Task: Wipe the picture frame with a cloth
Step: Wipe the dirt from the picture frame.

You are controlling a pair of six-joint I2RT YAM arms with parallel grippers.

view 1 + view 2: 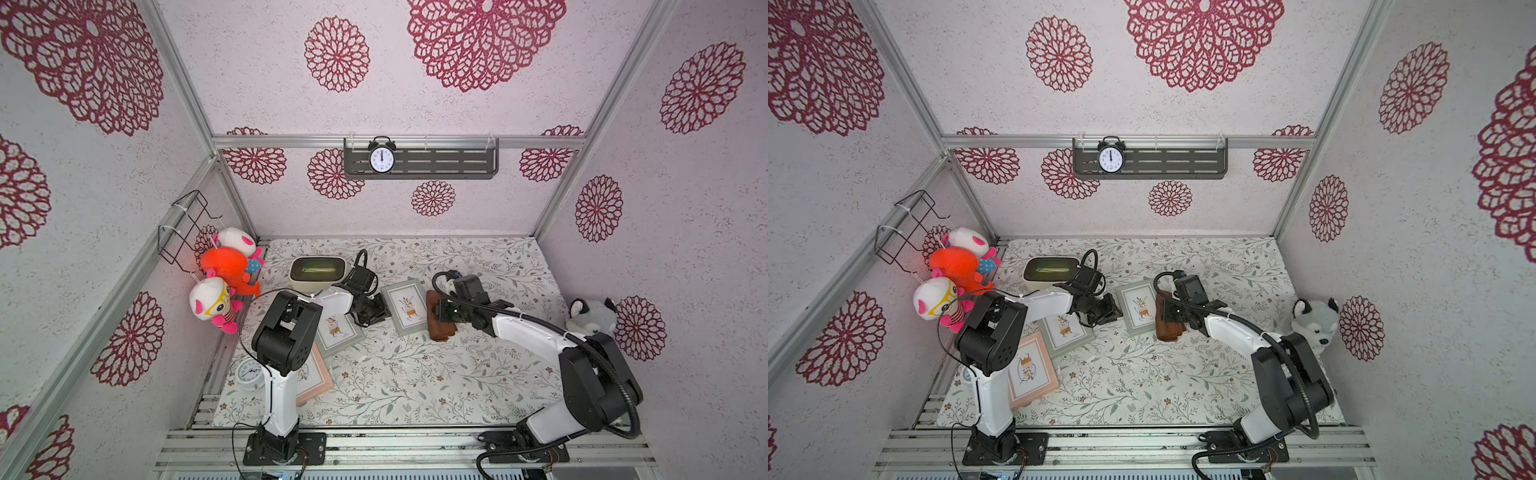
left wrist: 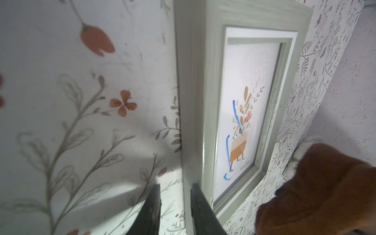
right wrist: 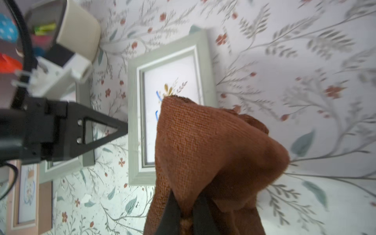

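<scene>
Here the right gripper (image 3: 186,215) is clamped shut on a bunched fold of the cloth (image 3: 203,142), and the brown fabric hangs from its jaws in a loose hood. In both top views the cloth sits along the long edge of the picture frame (image 1: 405,305) that faces the right arm, its lower end reaching the table (image 1: 415,374). From the right wrist the fabric hides part of the glass and one corner; whether it presses on the glass cannot be told. Blue strokes (image 2: 236,114) show on the uncovered glass, over the printed picture.

At the opposite long edge the left gripper (image 2: 176,186) has its jaws a little apart, closed on nothing. One finger (image 2: 200,203) lies against the frame's green border, and the other is over the table with a gap to the frame's side wall.

The frame lies face up, a little askew to the table's edges. Toward the arm bases a broad stretch of floral table lies open, and past the cloth it runs free as far as a plush husky (image 1: 590,316) at the wall. The left arm's side is tighter: a second green frame (image 1: 338,332) just beside the gripper, a pink frame (image 1: 322,374) nearer the base, a cream box (image 1: 316,286) behind.
</scene>
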